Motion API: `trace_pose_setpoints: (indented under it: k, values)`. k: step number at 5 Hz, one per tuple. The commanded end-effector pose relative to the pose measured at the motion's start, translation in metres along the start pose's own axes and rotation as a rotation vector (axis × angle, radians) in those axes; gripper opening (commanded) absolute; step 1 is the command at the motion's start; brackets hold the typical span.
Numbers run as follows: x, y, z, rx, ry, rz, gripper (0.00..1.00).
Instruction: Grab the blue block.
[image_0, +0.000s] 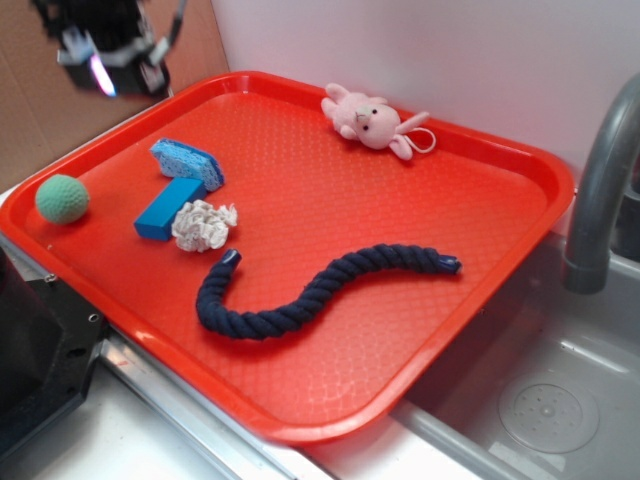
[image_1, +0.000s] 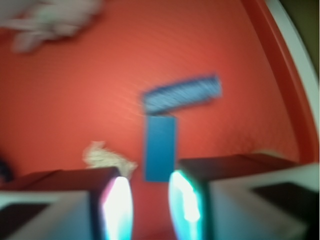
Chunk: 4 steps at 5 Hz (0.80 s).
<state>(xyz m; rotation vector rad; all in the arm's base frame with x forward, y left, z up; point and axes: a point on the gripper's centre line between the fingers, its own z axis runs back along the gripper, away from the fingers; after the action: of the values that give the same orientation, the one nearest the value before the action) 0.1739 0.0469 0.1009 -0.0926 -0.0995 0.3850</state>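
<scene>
The blue block lies flat on the red tray near its left side, between a lighter blue sponge and a white crumpled wad. My gripper hangs high above the tray's left side, roughly over the block. The wrist view is blurred. There the block stands lengthwise just ahead of the gap between my fingers, with the sponge beyond it. The gripper is open and nothing is between the fingers.
A green ball rests by the tray's left rim. A dark navy rope snakes across the middle and a pink plush toy lies at the back. A grey faucet and a sink are to the right.
</scene>
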Motion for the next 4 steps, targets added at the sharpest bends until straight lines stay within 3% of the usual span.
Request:
trace_pose_setpoints:
  k: [1,3,4]
  values:
    - [0.007,0.018,-0.060,0.036,0.015,0.093,1.00]
    - [0.006,-0.001,-0.089,0.055,0.049,0.048,1.00]
    - [0.003,-0.001,-0.085,0.068,0.068,0.029,0.00]
